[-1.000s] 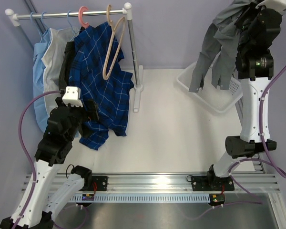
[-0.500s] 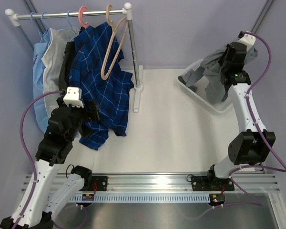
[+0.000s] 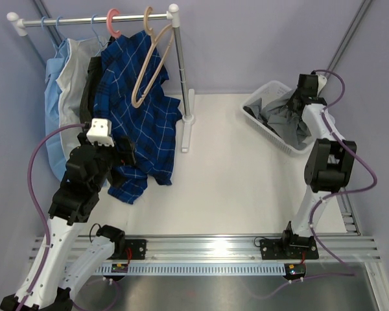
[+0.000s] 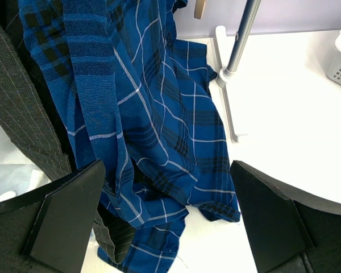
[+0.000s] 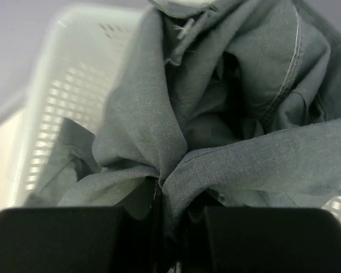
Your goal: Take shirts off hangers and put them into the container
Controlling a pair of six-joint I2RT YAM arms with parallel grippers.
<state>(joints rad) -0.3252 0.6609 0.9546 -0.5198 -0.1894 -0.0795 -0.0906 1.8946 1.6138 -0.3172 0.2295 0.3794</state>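
Right gripper (image 3: pixel 298 96): clamping a fold of the grey shirt (image 3: pixel 282 120) between nearly closed jaws, reaching down into the container (image 3: pixel 266 129) well to the right of the clothes rack (image 3: pixel 179 58). Rising tall from its base, folding sharply at the elbow, dipping the wrist over the container's far rim. Grey shirt: lying crumpled inside the container, bunching right at the fingertips and pressing against the slotted wall in the wrist view.

Left gripper (image 4: pixel 170 219): gaping wide, gripping nothing, hovering in front of the rack's left half. Leaning up and forward from the base, pointing both fingers (image 4: pixel 68 216) at the blue plaid shirt (image 4: pixel 159 114). Plaid shirt: hanging under the hook of the pink hanger (image 3: pixel 112 23) on the rack's bar, draping down beside the foot of the rack's upright, filling the space ahead of the open jaws without touching them, as far as the wrist view is showing. Tan hanger (image 3: pixel 149 71): dangling bare and tilted near the rack's right end, in front of the plaid cloth. Black pinstriped shirt (image 4: pixel 23 96): hanging just left of the plaid one on the same rack.
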